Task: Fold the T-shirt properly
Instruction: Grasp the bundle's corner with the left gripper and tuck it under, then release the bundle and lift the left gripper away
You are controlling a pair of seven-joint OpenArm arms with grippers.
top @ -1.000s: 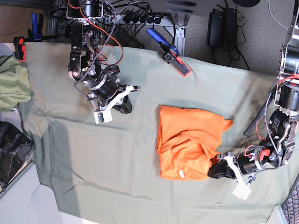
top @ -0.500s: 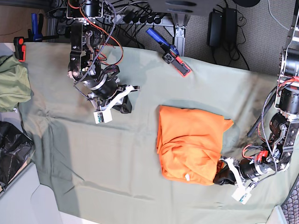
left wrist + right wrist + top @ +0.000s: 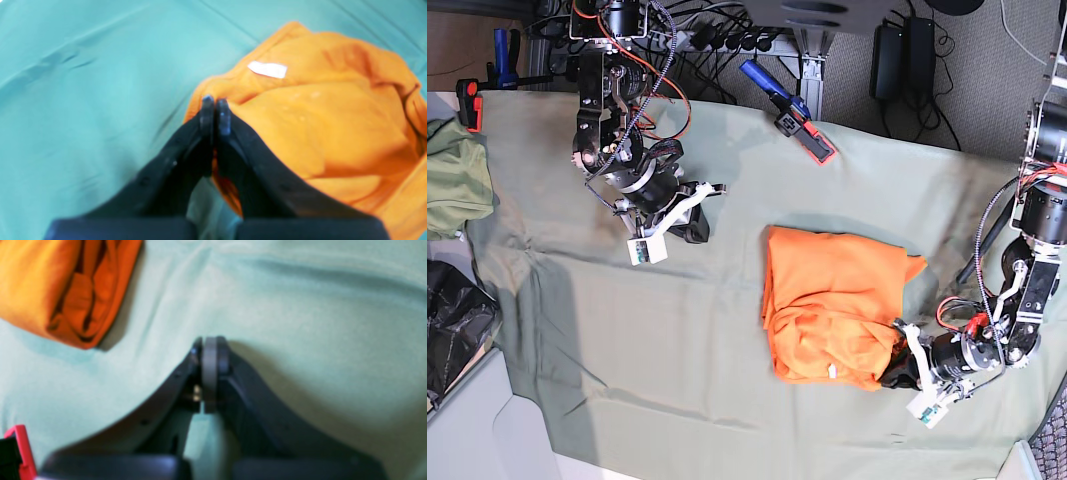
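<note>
Blue clamp [image 3: 789, 110] beyond T-shirt [image 3: 832, 300]

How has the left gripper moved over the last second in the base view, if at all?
Yes. The left gripper, shut on the T-shirt, has turned but hardly shifted from the shirt's lower corner; the clamp shows the view itself is fixed.

Both wrist views soft, out of focus. Left wrist view: T-shirt [image 3: 320, 126] runs off right and bottom edges; lettering on its white label [image 3: 268, 69] too blurred to read; whatever fabric lies between the jaws of the left gripper [image 3: 215, 111] hidden by the black fingers. Right wrist view: T-shirt cut by top and left edges; red object [image 3: 20, 450] at bottom left cropped, unidentifiable. Base view: olive-green garment [image 3: 455, 178] cut by left edge.
</note>
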